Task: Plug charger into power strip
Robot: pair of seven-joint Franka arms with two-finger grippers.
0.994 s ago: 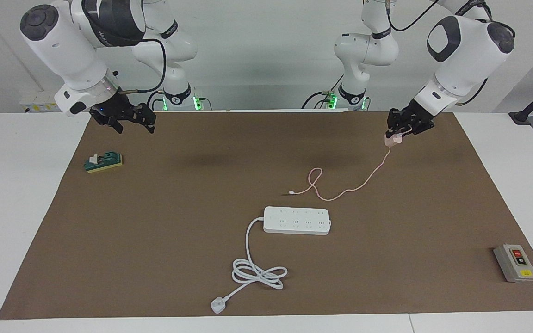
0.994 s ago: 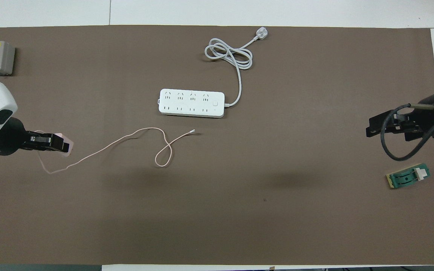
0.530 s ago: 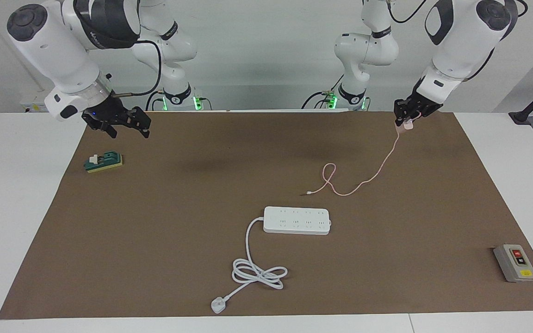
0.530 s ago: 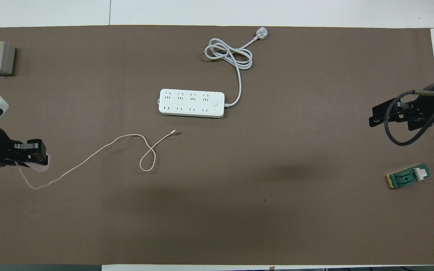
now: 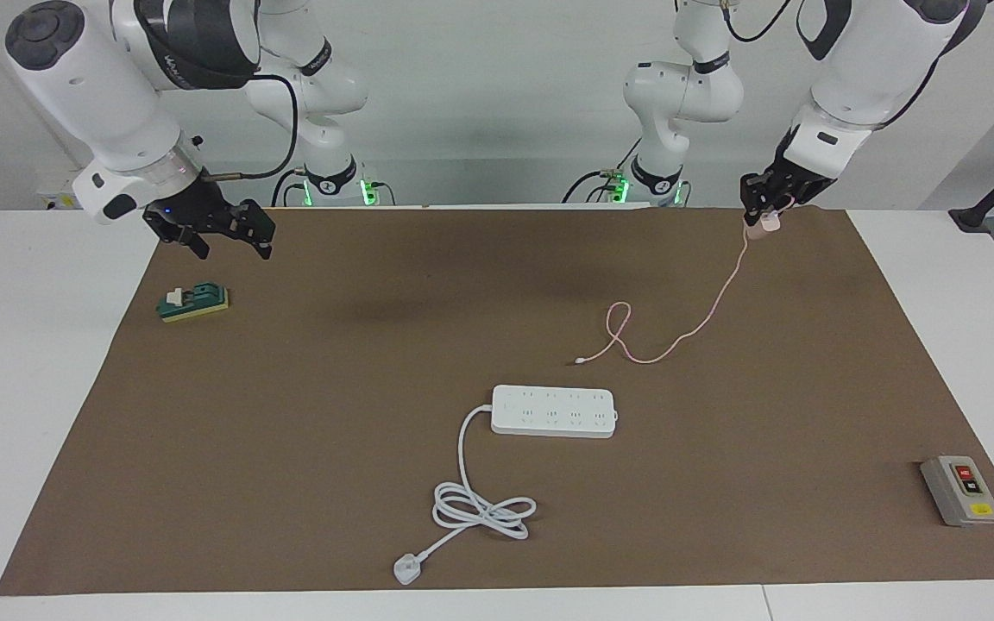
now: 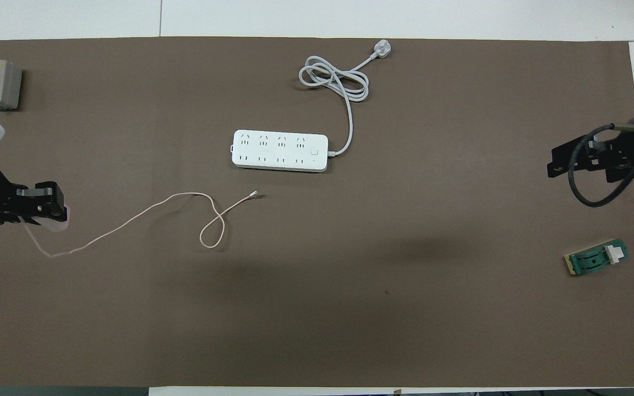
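Over desk edge, left arm's end | left tool (image 5: 762, 216) clenched on charger (image 5: 764, 226), cable (image 5: 687, 332) trailing | right tool (image 5: 214, 231) open, moving | advice: turn prongs downward, align squarely over power strip (image 5: 553, 411) socket, press straight.

Pink charger lifted, white power strip flat on the surface

The charger (image 5: 763, 226) hangs pinched in the left end effector (image 5: 761, 216), cable trailing down; the power strip (image 5: 554, 411) lies sockets-up, well apart from that end effector.

1. The left claw (image 5: 763, 216) is raised over the desk's side edge at the left arm's end, its fingers clamped tight — wrist angled steeply down.
2. The right claw (image 5: 223, 237) is held aloft with fingers spread wide — the arm is moving.
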